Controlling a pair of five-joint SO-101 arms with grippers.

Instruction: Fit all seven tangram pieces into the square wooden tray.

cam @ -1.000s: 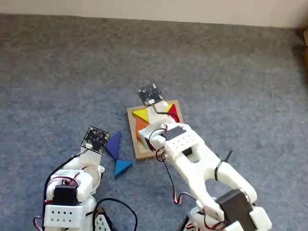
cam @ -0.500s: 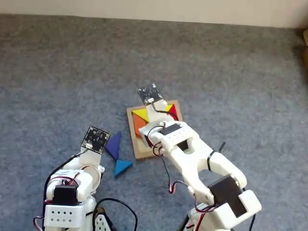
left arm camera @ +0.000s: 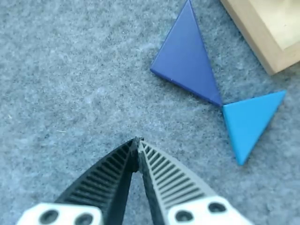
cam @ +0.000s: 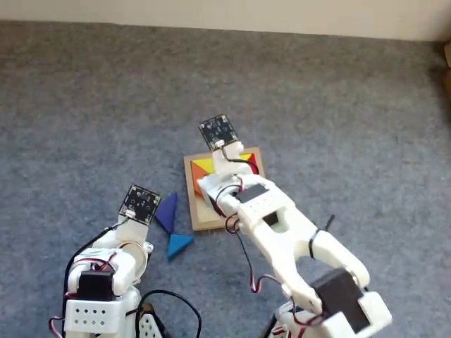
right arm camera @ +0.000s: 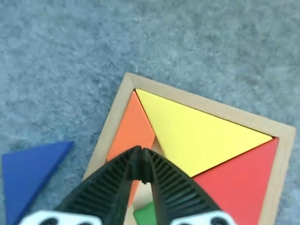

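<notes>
The square wooden tray [cam: 201, 226] is set near the middle of the tabletop [cam: 366, 105], a little toward the near edge where both arms are mounted. The right tool [right arm camera: 140, 152] is held over it with its jaws fully closed and nothing between them. Its tips are placed at the seam where the orange piece [right arm camera: 133, 129] meets the yellow triangle [right arm camera: 197, 136]. A red piece [right arm camera: 239, 180] is seated beside the yellow one, and a green piece [right arm camera: 146, 214] is partly seen beneath the tool.

A sliver of bare tray floor is visible at the tips, so the step is judged to be a nudging of seated pieces tight into their corner. This would best be done with light sideways pressure low against a piece's edge, not downward on its face. Otherwise a piece may be tipped or its neighbour lifted over the rim.

The dark blue triangle [left arm camera: 187, 61] and the light blue triangle [left arm camera: 248, 122] are left outside on the tabletop, just beside the tray's left rim. They are laid corner to corner and appear to touch. The left tool [left arm camera: 137, 140] is likewise closed on nothing, near them.

Room is tight there between the two arms and the rim, while wide tabletop is offered beyond the tray's far and right sides.
</notes>
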